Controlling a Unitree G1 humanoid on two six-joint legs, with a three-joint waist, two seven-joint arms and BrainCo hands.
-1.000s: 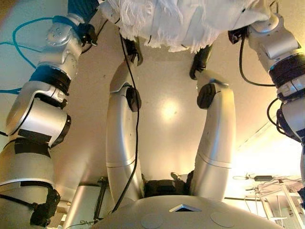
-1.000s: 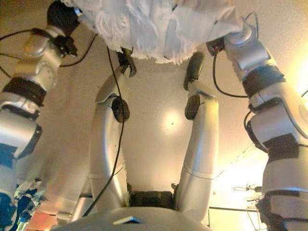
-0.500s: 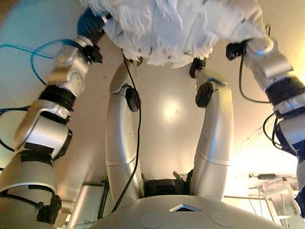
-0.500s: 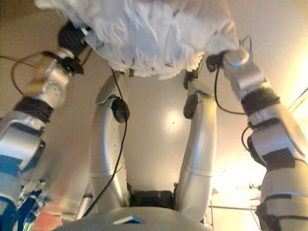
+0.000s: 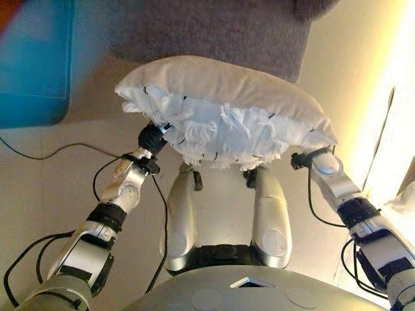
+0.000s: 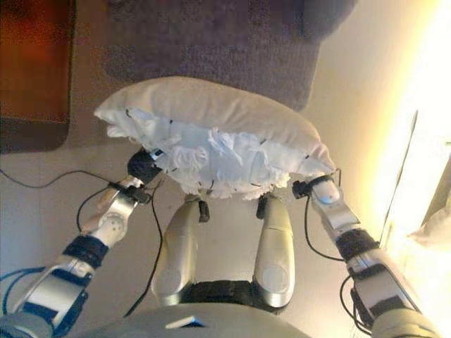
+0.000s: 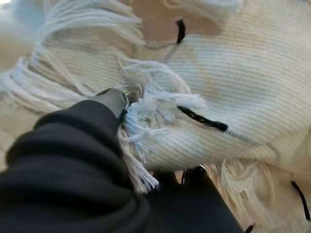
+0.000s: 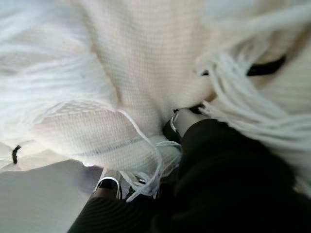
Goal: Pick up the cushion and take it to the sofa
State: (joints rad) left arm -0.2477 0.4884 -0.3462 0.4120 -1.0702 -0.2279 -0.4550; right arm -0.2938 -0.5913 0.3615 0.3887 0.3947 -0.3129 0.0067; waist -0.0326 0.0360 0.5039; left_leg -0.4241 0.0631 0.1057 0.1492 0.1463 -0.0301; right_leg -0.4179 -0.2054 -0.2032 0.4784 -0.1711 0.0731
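Note:
The cushion is white with a fringe of tassels and short black stitches. It is held up off the floor between my two hands, in front of me. My left hand is at its lower left edge, buried in the fringe. My right hand is at its lower right corner, pressed into the fabric. The sofa, in grey-purple fabric, lies just beyond the cushion at the far side of the view.
A blue block-shaped piece stands on the floor at the far left, beside the sofa. Bright light comes in along the right side, where something white lies. Pale floor lies below the cushion.
The whole view has shifted, so the camera has moved. The cushion stays between both hands but now sits higher up, and the sofa and blue piece have come into view.

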